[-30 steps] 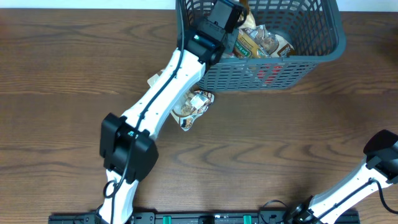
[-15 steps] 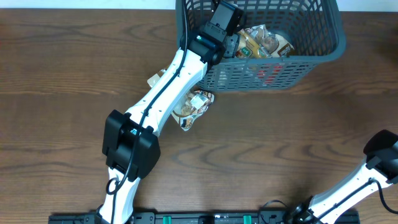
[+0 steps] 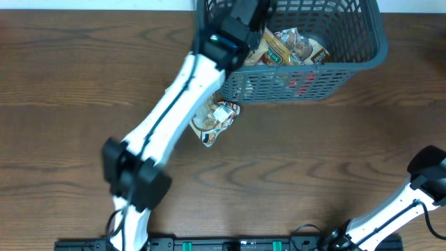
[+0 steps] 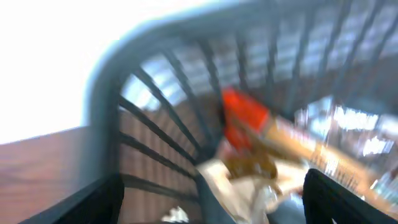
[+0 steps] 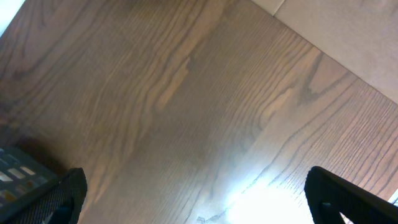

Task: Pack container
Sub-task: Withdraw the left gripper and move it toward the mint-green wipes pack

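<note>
**A:** Where was the container, and what lay in it?

**B:** The container (image 3: 348,78) sat at the table's (image 3: 70,104) far edge, right of the middle. It held snack packets: a green-labelled packet (image 3: 275,50), a clear packet (image 3: 301,46) of brown pieces beside it, and a red packet (image 3: 298,80) low against the near wall.

**A:** And your grippers?

**B:** My left gripper (image 4: 214,202) hung over the container's left end, fingers (image 4: 93,202) spread wide with nothing gripped, though that view was blurred. A second earlier it had been pinched shut, and my arm had since swung toward the table's left. My right gripper (image 5: 193,199) gaped wide over bare wood near the right corner, unmoved.

**A:** Any room?

**B:** A loose packet (image 3: 217,120) lay just in front of the container's near wall, beside my left arm. Bare wood ran from there to the near edge.
</note>
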Available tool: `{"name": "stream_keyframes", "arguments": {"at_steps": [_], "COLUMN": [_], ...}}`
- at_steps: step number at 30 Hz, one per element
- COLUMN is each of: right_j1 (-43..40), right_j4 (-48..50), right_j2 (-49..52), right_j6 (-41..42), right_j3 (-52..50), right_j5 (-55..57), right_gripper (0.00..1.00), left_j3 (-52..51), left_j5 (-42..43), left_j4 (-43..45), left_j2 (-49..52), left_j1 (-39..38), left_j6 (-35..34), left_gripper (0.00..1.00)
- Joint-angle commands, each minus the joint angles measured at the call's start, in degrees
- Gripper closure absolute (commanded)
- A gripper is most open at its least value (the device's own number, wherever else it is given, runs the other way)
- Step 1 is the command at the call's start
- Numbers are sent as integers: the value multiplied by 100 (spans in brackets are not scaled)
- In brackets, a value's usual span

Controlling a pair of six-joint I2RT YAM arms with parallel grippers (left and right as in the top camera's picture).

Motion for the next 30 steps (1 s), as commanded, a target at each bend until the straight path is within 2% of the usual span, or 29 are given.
{"name": "stream_keyframes", "arguments": {"at_steps": [1,3,6,9,17,21,22,24,30], "right_j1": [-15,-15,-15,-15,-15,-15,-15,-15,-15], "right_j4": [-17,-17,-17,-17,-17,-17,-17,-17,-17], "right_j2": [2,2,2,2,2,0,2,0,2], "right_j6": [-31,-31,-31,-31,-31,-31,-31,-31,-31], "right_j3": [11,11,11,11,11,11,11,11,11], "right_j5": [-20,-20,-20,-20,-20,-20,-20,-20,-20], "right_gripper": [1,1,1,1,1,1,1,1,1], "left_j3": [367,367,367,367,367,339,306,236,-203], "left_j5": [-619,-614,-612,-610,-299,-221,-223,-319,-413], "left_j4": [22,-118,-592,-1176,-3034,-3550,-3635,-3803,-4216], "left_j2": [-1047,-1423,-1926,-2319,-2905,-2887,-2859,-2789,-2608], "left_j1": [52,85,144,149,131,140,179,348,1198], "left_j6": [98,96,98,98,96,92,-48,-804,-3620], "left_gripper": [19,14,12,1,1,1,1,1,1]}}
